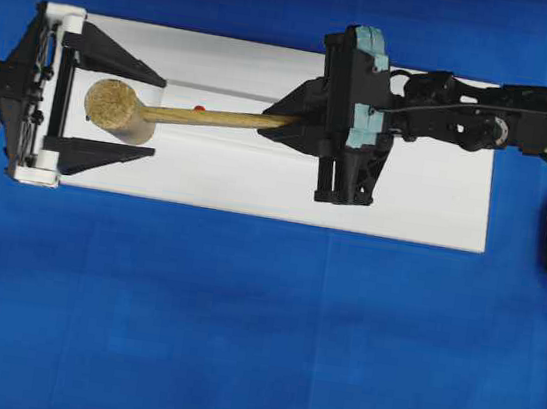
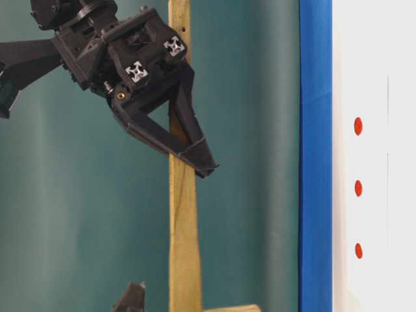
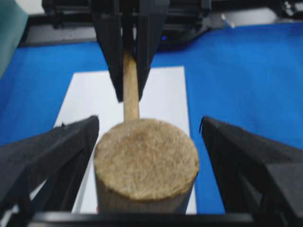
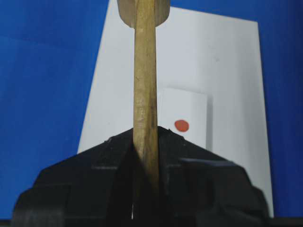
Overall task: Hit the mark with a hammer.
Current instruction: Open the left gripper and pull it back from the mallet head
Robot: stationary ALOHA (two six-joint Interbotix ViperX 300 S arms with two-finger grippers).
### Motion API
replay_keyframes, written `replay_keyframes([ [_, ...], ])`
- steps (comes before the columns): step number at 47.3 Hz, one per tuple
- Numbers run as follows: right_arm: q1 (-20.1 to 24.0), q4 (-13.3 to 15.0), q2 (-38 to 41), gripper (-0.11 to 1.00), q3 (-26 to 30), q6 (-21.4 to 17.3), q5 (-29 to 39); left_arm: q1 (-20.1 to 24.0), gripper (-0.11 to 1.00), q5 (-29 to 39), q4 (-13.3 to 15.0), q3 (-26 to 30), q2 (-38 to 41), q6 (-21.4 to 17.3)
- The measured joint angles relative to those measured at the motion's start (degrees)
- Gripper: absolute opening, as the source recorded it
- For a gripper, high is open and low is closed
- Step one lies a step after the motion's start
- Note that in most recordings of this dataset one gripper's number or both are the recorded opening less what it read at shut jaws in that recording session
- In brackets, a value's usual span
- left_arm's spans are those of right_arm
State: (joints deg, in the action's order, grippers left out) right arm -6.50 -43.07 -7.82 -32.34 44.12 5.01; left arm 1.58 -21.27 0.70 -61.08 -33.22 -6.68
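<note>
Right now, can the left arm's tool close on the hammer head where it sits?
Probably yes. The left tool is open, and the hammer head sits between its two fingers with a gap on each side and nothing between. The right tool clamps the handle partway along, clear of the head.

Hammer (image 4: 145, 71) head being cropped by top edge in my right wrist view; my right gripper (image 4: 142, 189) covering part of handle.
</note>
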Motion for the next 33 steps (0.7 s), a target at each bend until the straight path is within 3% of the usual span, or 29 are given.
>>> replay_keyframes([
  [11,0.0,-0.6,-1.9,0.01,-2.5,0.0,0.1,0.1,0.86,5.1,-0.1,-3.6,-9.1,0.0],
  [26,0.0,-1.7,-6.0,0.01,-6.5,0.0,0.2,0.1,0.86,19.2,0.0,-7.2,-24.3,0.1],
  [33,0.0,-2.2,-6.3,0.01,-7.0,0.0,0.2,0.1,0.85,22.0,0.0,-7.8,-27.3,0.1],
])
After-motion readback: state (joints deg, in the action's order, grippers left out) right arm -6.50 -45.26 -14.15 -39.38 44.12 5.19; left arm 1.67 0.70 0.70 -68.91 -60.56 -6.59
